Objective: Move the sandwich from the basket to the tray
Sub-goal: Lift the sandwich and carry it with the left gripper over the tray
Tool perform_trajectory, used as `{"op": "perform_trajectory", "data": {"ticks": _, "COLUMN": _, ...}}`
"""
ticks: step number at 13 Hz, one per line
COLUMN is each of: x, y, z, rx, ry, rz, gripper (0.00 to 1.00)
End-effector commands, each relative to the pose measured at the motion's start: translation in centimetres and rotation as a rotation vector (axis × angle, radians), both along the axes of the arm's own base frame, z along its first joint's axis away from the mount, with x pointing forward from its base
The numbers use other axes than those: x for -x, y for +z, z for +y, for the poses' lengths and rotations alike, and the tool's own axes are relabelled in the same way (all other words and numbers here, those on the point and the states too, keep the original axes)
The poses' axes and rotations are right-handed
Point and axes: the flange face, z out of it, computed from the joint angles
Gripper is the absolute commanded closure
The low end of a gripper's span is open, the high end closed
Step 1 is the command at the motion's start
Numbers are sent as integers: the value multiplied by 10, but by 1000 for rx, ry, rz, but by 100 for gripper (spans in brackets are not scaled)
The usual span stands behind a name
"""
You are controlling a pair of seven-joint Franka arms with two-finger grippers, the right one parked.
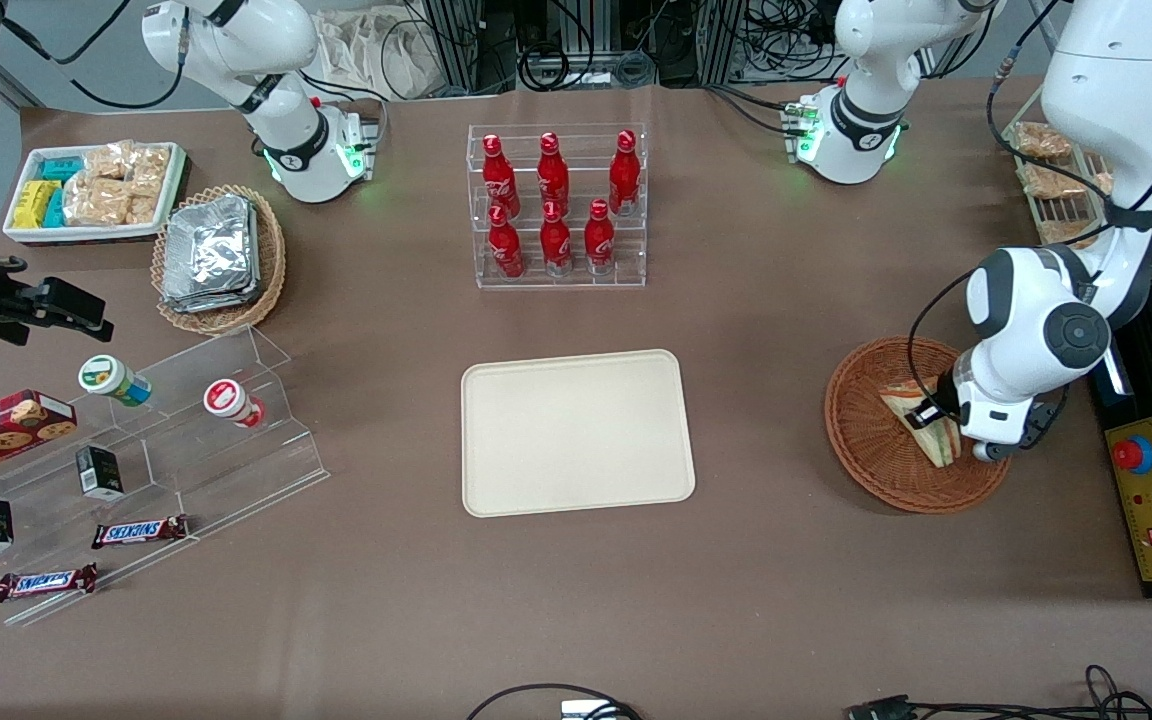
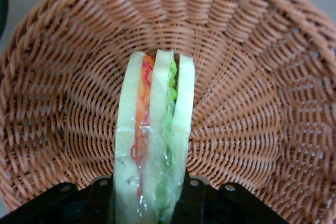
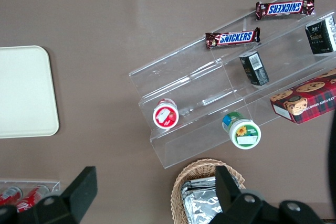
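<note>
The sandwich is a pale bread wedge with orange and green filling in clear wrap. It stands on edge in the reddish-brown wicker basket toward the working arm's end of the table. My left gripper is down in the basket and shut on the sandwich. In the left wrist view the black fingers press both sides of the sandwich, just above the basket's weave. The cream-beige tray lies bare at the table's middle, beside the basket; it also shows in the right wrist view.
A clear rack of red bottles stands farther from the front camera than the tray. A yellow control box with a red button lies beside the basket at the table edge. A stepped acrylic stand with snacks, a tan foil-packet basket and a white snack tray lie toward the parked arm's end.
</note>
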Motion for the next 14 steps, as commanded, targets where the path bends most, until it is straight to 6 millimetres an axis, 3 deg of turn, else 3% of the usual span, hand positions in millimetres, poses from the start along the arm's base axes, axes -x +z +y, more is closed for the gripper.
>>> {"op": "perform_trajectory", "data": {"ticks": 1, "x": -13, "y": 42, "z": 2, "rx": -20, "ry": -34, "rz": -22, "gripper": 100}}
{"op": "perform_trajectory", "data": {"ticks": 3, "x": -32, "y": 76, "z": -4, "rx": -23, "ry": -123, "rz": 14, "gripper": 100}}
{"op": "perform_trajectory", "data": {"ticks": 4, "x": -47, "y": 109, "z": -12, "rx": -22, "ry": -146, "rz": 38, "gripper": 100}}
{"op": "perform_trajectory", "data": {"ticks": 6, "x": -75, "y": 174, "z": -36, "rx": -4, "ry": -187, "rz": 84, "gripper": 100}}
{"op": "perform_trajectory", "data": {"ticks": 8, "x": -92, "y": 214, "z": -72, "rx": 40, "ry": -242, "rz": 90, "gripper": 100}}
{"op": "perform_trajectory", "data": {"ticks": 10, "x": -92, "y": 219, "z": -114, "rx": 72, "ry": -313, "rz": 69, "gripper": 100}}
{"op": "perform_trajectory", "data": {"ticks": 14, "x": -86, "y": 168, "z": -234, "rx": 114, "ry": -380, "rz": 78, "gripper": 100}}
